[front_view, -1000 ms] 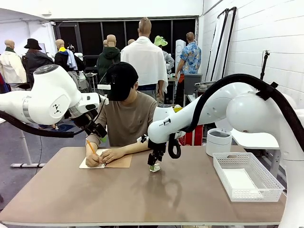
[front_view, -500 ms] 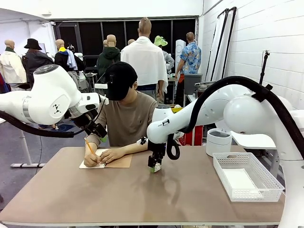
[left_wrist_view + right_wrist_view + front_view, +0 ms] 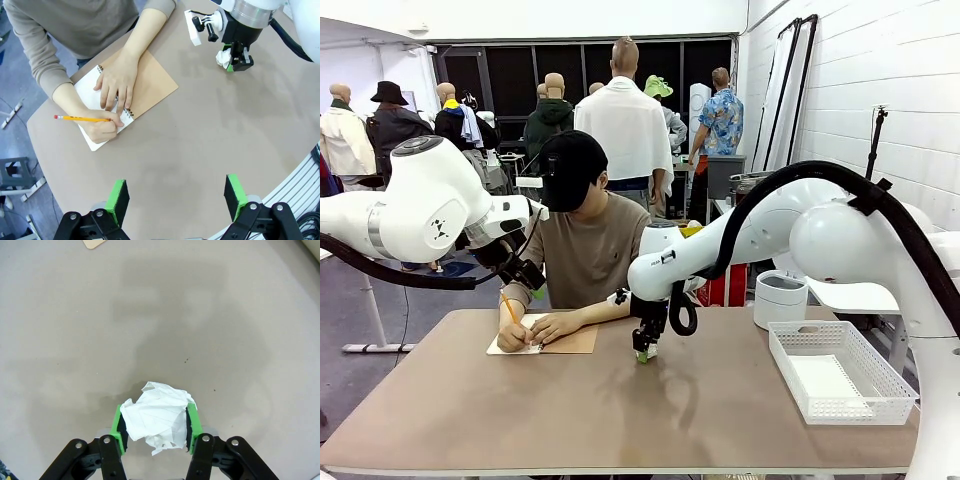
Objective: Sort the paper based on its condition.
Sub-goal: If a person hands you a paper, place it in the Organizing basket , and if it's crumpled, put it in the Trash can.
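From its wrist, right gripper [image 3: 155, 414] pads [image 3: 118, 426] pinch crumpled paper [image 3: 156, 421] between them, a mere speck from front, left gripper [image 3: 176, 192] fingers wide

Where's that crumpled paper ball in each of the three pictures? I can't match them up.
Front: paper ball mid-table, barely seen inside the right gripper.
Left wrist: top right, a white lump in that gripper.
Right wrist: bottom centre, pinched by the gripper.
Shared landmark: the right gripper holding it.
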`<state>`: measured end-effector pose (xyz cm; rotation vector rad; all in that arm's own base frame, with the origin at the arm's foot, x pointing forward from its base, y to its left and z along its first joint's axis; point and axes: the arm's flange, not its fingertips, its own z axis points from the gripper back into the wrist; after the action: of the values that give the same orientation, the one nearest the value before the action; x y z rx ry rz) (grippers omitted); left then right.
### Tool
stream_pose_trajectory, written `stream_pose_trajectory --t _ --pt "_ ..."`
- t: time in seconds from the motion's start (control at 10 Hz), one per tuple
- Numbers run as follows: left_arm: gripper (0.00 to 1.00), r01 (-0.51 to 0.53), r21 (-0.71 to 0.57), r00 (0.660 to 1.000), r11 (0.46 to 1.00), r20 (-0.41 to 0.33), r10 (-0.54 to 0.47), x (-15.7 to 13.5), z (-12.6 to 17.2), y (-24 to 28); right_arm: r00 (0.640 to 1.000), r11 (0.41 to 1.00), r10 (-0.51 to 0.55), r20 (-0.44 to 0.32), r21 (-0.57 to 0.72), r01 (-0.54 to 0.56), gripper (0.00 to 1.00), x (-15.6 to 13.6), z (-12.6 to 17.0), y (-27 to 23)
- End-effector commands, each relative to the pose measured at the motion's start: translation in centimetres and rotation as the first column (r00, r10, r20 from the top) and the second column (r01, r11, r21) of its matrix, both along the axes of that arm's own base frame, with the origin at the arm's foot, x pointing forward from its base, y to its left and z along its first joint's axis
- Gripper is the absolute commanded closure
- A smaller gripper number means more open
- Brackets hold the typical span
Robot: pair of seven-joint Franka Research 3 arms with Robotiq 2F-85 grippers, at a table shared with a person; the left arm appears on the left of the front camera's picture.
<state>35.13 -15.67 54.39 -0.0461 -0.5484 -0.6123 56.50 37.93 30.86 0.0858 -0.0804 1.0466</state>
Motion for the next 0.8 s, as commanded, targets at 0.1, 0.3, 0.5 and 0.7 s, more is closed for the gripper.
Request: stream_pose_trajectory --t 0.1,0.3,0.5,0.7 --pt "0.00 0.001 0.007 1.000 1.000 0.003 -0.001 0.1 0.0 0.2 1.000 1.000 -0.008 0.009 -0.030 0.009 0.46 0.1 0.6 0.0" --pt "0.00 0.001 0.007 1.000 1.000 0.003 -0.001 0.1 0.0 0.2 0.996 0.996 -0.090 0.014 -0.024 0.091 0.46 -0.3 4.4 -1.9" --pt "0.00 0.001 0.007 1.000 1.000 0.003 -0.001 0.1 0.0 0.2 0.952 0.955 -0.295 0.083 0.011 0.295 0.46 0.7 10.8 -7.1" --pt "0.00 0.001 0.007 1.000 1.000 0.003 -0.001 0.1 0.0 0.2 0.867 0.876 -0.480 0.133 0.035 0.480 0.46 2.6 15.0 -12.7"
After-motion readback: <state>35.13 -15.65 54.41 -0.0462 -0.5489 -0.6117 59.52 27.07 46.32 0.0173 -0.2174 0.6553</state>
